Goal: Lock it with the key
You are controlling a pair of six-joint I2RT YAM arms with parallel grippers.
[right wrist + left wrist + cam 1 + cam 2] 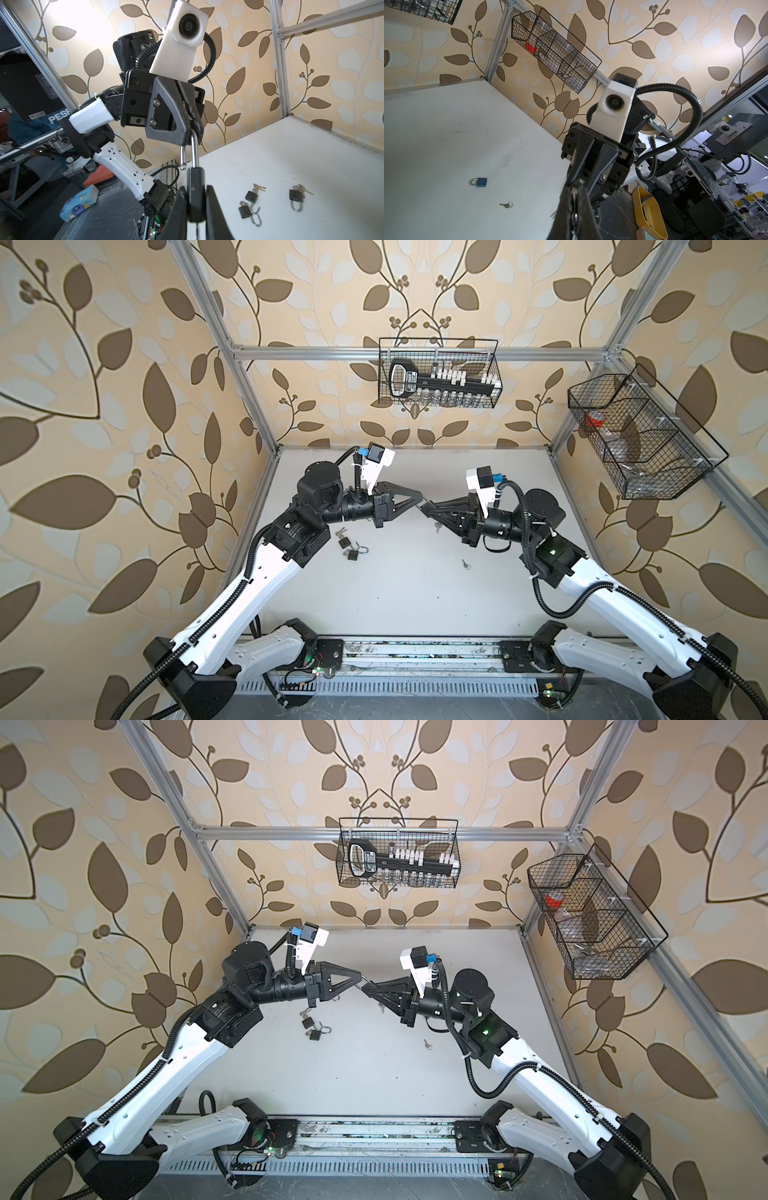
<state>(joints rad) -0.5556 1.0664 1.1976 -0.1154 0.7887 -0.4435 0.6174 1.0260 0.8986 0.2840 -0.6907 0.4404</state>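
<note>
In the right wrist view, the black padlock (pixel 195 197) is held in mid-air above the counter (pixel 301 158). The right jaws are clamped on its body. The left jaws are closed tight on the bend of its shackle (pixel 194 145). The shackle is open, and its free leg hangs beside the body, out of its hole. Holding body and shackle separately probably lets the two arms line the leg up and press the lock shut. Whether a key sits in this lock is hidden. Three spare padlocks (pixel 251 196) lie on the left part of the counter, with keys in them.

In the left wrist view, the left jaws fill the foreground, pressed together, and hide the held lock. Beyond them a blue padlock (pixel 479 182) lies on the counter with a loose key (pixel 506 205) near it.

In both top views, the left arm (pixel 249 597) and right arm (pixel 623 610) meet tip to tip above the middle of the counter. The raised position likely keeps the lock clear for turning. The lock itself is too small to make out there.
</note>
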